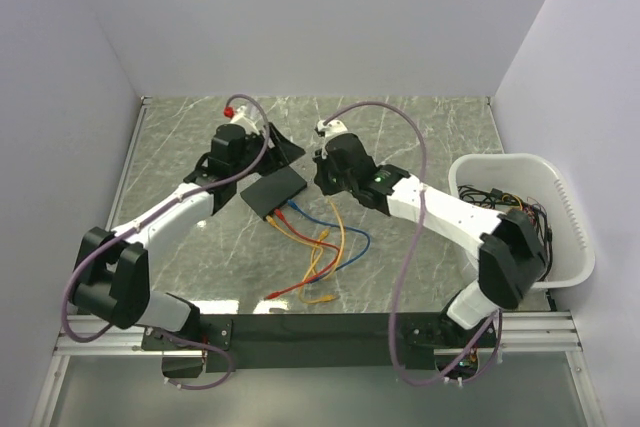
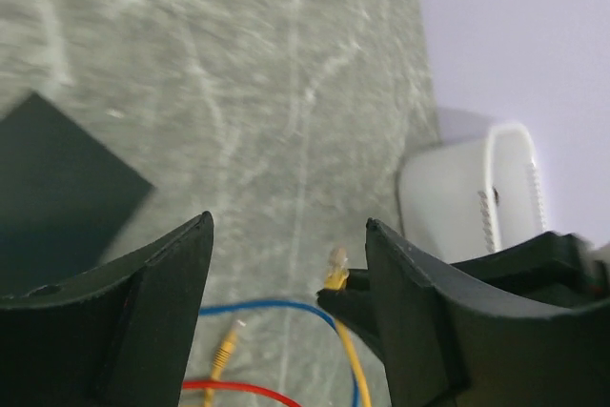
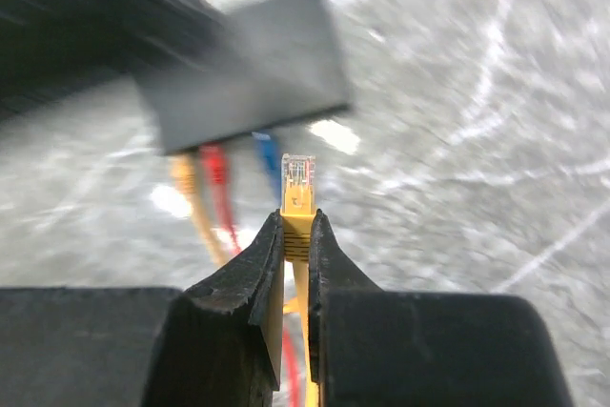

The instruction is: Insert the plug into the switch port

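So the right gripper point(image 3: 295, 228) is pinched tight on the yellow plug point(image 3: 297, 188) — the clear tip sticks up past the fingertips and points at the switch point(image 3: 250, 64), with a small gap between them, not touching. The switch is the flat black box lying on the marbled table point(image 3: 496, 140), and an orange cable point(image 3: 186, 188), a red cable point(image 3: 217, 173) and a blue cable point(image 3: 270, 159) sit side by side in its sockets. It's blurry from the wrist, so any print on it can't be read. The left gripper point(image 2: 288, 228) is spread wide with nothing between its fingers, hovering near the switch's far side. The white tub point(image 1: 500, 161) sits at the table's right edge — dark cables in it.
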Controlling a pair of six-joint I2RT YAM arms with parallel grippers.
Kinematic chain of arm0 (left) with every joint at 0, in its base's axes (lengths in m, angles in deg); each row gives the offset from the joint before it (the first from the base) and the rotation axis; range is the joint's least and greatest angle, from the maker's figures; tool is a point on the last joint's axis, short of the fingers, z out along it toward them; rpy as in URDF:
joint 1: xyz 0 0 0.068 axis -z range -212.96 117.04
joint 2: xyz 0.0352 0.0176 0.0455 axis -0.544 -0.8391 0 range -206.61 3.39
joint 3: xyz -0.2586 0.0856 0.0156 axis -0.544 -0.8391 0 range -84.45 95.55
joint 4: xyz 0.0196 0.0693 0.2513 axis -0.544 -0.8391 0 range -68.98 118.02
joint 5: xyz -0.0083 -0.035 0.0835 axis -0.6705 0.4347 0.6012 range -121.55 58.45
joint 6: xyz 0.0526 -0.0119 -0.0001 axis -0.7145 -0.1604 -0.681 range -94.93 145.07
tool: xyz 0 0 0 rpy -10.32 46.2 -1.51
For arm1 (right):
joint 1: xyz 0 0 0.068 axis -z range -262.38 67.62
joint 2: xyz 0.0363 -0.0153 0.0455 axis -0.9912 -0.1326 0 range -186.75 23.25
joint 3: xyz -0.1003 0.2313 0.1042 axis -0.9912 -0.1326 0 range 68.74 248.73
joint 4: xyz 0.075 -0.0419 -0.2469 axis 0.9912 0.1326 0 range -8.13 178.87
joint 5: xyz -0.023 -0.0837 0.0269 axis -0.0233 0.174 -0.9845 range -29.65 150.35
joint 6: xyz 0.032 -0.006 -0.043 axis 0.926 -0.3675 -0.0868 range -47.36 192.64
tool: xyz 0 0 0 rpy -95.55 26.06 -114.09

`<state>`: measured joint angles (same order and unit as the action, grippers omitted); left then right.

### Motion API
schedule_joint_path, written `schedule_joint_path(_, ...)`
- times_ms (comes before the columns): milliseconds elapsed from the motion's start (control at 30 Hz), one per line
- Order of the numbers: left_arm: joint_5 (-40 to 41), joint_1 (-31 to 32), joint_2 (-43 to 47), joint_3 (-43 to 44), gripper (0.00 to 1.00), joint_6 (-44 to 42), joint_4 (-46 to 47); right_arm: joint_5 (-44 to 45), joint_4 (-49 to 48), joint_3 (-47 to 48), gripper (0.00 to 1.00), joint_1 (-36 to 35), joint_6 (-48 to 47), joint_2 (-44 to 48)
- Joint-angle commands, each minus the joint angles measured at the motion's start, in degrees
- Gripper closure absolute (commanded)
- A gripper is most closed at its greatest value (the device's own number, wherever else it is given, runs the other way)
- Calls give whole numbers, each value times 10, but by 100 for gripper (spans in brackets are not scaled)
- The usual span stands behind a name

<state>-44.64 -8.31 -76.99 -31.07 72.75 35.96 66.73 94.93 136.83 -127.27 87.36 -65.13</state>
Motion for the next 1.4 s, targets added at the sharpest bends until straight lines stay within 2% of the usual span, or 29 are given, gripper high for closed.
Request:
schedule_joint_path(0,-20,-49,-23,12,30,-23,23,29,14,-1,100,25,13,-44)
schedule_joint_path(167,-48,-114,-80,20,31,-58,66,16,23,34,100,26,10,-116)
schedule_joint_path(333,-64,-132,-173,46,33,-97,106,-11,14,51,100,26,6,-166)
schedule_joint_path(467,-76,-148,-247,65,35,-96,129,-22,21,74,100,23,0,-200)
schedule_joint_path(700,-130,-162,-318,82,38,-79,176,-46,20,100,100,18,2,-245)
schedule_joint_path(1367,-207,-166,-353,44,48,-86,222,-58,57,200,100,17,6,-334)
